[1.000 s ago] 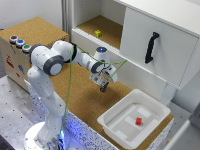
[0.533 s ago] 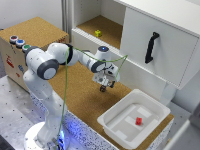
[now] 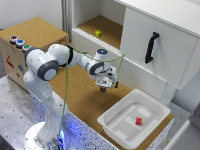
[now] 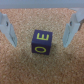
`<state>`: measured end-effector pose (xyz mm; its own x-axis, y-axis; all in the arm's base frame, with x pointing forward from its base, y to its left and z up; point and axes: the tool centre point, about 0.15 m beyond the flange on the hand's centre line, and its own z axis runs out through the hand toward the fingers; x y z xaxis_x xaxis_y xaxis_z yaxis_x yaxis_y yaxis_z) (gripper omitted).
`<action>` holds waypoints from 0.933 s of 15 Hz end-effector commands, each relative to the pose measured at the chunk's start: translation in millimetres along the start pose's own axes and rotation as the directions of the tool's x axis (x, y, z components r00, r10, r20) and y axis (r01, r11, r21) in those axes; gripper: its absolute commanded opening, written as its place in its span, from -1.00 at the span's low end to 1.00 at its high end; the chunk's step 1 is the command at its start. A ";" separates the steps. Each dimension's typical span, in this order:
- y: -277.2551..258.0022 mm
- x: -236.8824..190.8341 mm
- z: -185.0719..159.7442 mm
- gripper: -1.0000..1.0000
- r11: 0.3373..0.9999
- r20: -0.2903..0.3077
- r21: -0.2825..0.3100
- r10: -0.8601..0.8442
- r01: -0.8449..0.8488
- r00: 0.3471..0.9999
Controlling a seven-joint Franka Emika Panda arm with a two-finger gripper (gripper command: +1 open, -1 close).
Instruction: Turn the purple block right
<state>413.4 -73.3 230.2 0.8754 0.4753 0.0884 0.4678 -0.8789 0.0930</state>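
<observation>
In the wrist view the purple block [image 4: 41,43], a small dark cube with yellow letters on its faces, lies on the cork surface between my two fingers [image 4: 8,30]. Both fingers stand apart from it, with a gap on each side. My gripper [image 4: 40,31] is open above the block. In the exterior view my gripper [image 3: 103,88] hangs low over the cork counter [image 3: 80,95] just in front of the white cabinet; the block [image 3: 102,90] shows only as a dark speck at the fingertips.
A white tray [image 3: 116,124] holding a small red cube [image 3: 138,120] stands at the exterior view's lower right. A small yellow cube [image 3: 98,33] sits in the open cabinet shelf. The cabinet door with a black handle [image 3: 151,47] is close behind the gripper.
The arm has stayed over the same spot and the gripper has dropped slightly lower toward the cork surface.
</observation>
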 end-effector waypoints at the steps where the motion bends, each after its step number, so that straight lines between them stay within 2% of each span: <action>1: -4.8 5.9 22.7 1.00 0.999 -0.004 -0.049 0.017 -0.017 1.000; 3: -6.4 8.4 29.1 1.00 0.998 0.001 -0.047 0.038 -0.038 0.999; 4: -7.1 10.0 31.9 -1.00 0.998 -0.001 -0.048 0.048 -0.048 0.999; 14: -2.3 19.4 37.0 -1.00 0.993 0.000 -0.067 0.098 -0.098 0.995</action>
<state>420.9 -67.0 204.0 0.9050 0.4108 0.1103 0.4021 -0.9109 0.0928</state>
